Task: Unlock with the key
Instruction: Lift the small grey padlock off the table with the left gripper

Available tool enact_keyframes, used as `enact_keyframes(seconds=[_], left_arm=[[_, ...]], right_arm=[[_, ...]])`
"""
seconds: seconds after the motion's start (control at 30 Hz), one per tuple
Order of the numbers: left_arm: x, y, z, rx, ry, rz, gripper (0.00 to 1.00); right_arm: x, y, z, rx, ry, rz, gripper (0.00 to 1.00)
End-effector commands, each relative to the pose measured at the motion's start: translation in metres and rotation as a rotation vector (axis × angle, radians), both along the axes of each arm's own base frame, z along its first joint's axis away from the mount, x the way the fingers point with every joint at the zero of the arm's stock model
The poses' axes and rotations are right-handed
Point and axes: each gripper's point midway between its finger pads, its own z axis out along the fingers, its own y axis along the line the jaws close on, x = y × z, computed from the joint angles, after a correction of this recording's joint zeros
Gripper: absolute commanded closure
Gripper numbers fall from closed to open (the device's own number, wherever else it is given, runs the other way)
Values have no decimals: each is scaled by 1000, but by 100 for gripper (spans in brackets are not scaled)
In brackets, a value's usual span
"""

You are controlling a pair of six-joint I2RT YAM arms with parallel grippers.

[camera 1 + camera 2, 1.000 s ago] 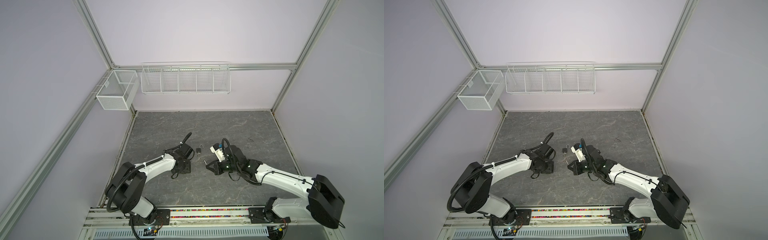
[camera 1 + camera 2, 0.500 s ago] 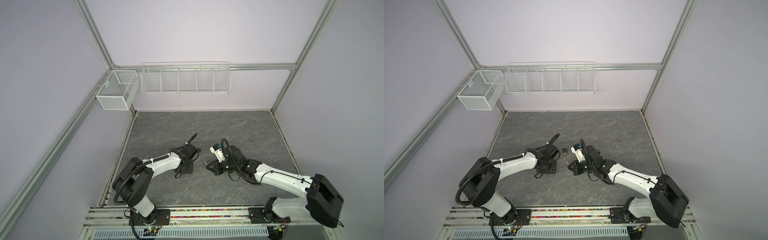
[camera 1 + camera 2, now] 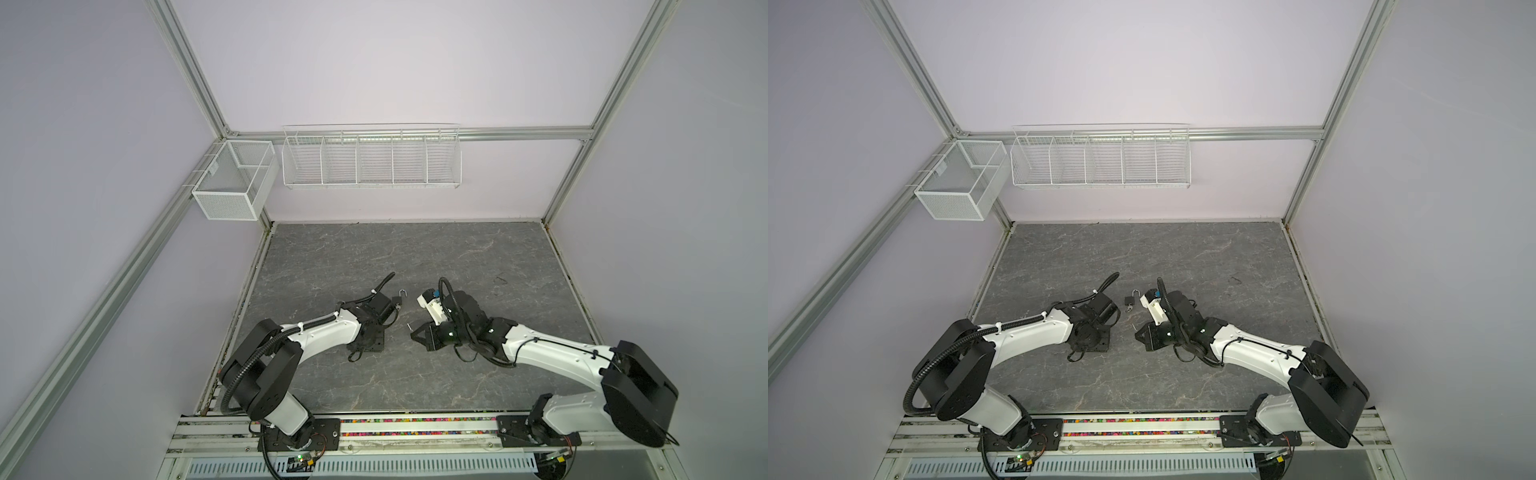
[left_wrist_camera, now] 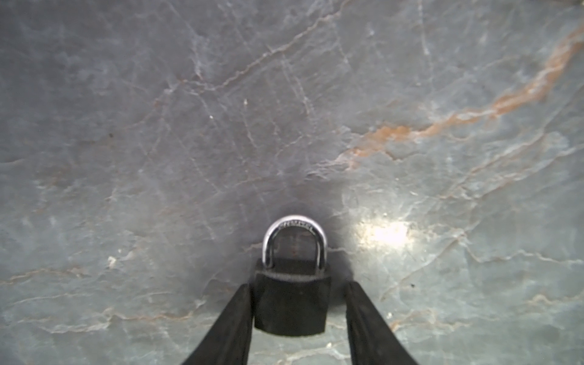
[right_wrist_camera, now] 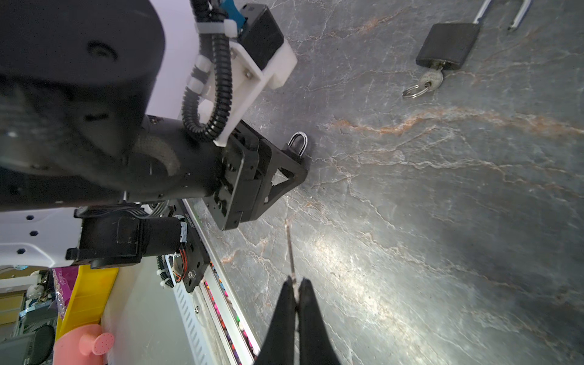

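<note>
Black and squat, a padlock [image 4: 292, 303] with its steel shackle closed lies on the grey marbled tabletop [image 4: 189, 126] between the spread jaws of the left gripper [image 4: 297, 286], one finger touching its body, the other just clear. Close by, the right gripper [image 5: 295, 284] pinches a bare key [image 5: 290, 249]. Farther back lies a second padlock [image 5: 447, 47], shackle open, a ringed key [image 5: 431, 79] in it.

Soft, even light fills both top views, shadows faint. In my left wrist view, slightly blurred, white glare [image 4: 385, 235] marks the table [image 4: 126, 158] beside the padlock [image 4: 292, 303].
</note>
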Motion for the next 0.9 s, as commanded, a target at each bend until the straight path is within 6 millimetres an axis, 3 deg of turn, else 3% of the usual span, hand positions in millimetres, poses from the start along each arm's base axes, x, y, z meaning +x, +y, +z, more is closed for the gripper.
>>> enact_keyframes(seconds=[0.0, 0.43, 0.87], left_arm=[[1, 4, -3, 49, 8, 8, 53], [7, 6, -11, 101, 13, -6, 54], [-7, 9, -8, 75, 45, -16, 58]], right_arm=[[1, 5, 4, 12, -10, 6, 94], [0, 2, 1, -2, -6, 2, 94], [2, 4, -3, -13, -1, 1, 94]])
